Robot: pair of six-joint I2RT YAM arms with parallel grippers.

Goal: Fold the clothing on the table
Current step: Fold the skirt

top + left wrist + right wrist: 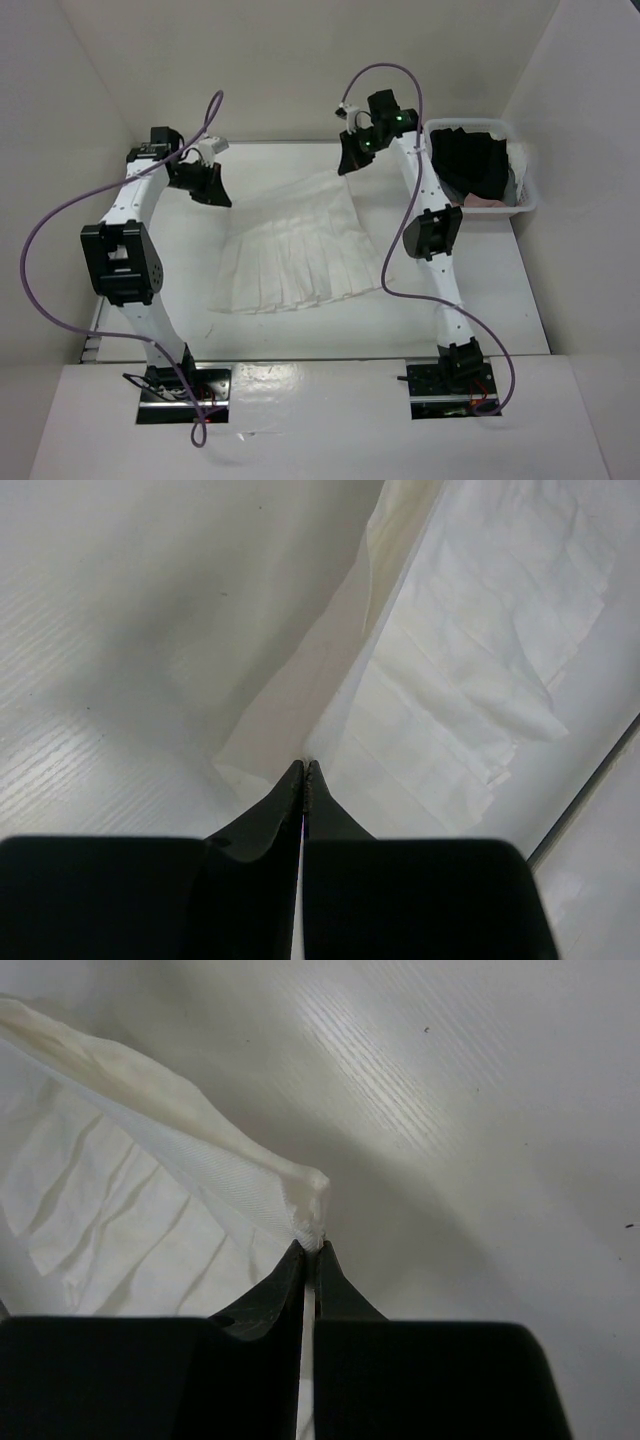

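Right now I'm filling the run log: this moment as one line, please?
left gripper: shut on clothing | right gripper: shut on clothing | clothing: far edge lifted, rest on table | fold: not begun

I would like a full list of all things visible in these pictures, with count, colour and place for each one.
skirt: one, white, pleated, middle of the table, its two far corners pinched by the grippers
table: one, white, under the skirt
bin: one, clear, far right
black garment: one, black, in the bin
pink cloth: one, pink, in the bin at its near side
cables: two, purple, one looping along each arm
left arm: one, white and black, near edge, left
right arm: one, white and black, near edge, right
left gripper: one, black, shut on the skirt's far left corner
right gripper: one, black, shut on the skirt's far right corner
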